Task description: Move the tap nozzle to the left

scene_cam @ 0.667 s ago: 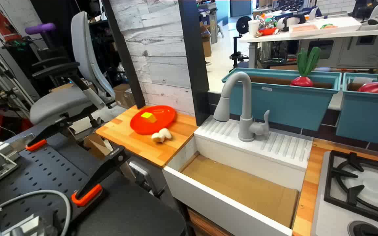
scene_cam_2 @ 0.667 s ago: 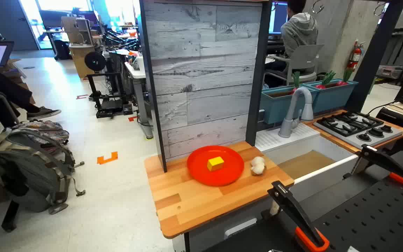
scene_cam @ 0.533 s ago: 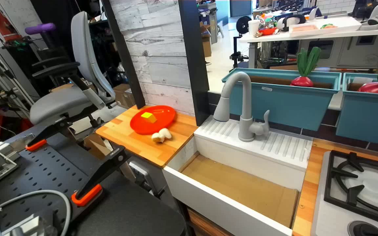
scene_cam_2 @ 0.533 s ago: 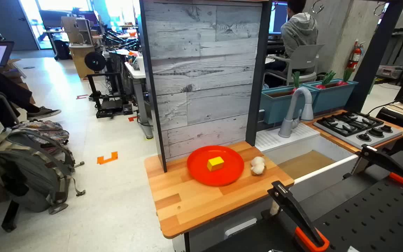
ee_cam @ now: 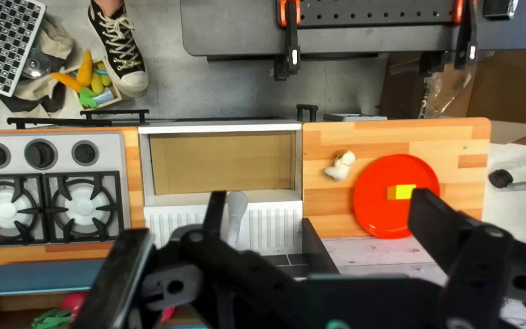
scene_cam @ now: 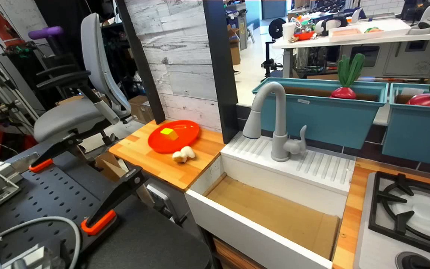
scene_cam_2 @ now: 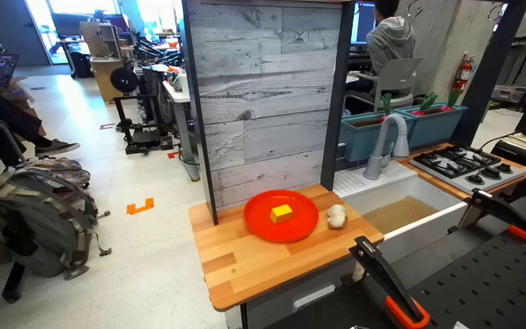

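In an exterior view, the room's pale floor is being partly hidden by a tall plank panel at the wooden desk's rear edge. Some floor is being taken up by a backpack. A white sink is being backed by teal planters and flanked by a stove. In the wrist view, the end effector is being held with its fingers spread wide. The tap nozzle is being borne upright on the sink's ribbed ledge, in front of the planters, its base being hidden in the wrist view. On the desk, a red plate is being neighboured by a whitish lump and topped by a yellow block.
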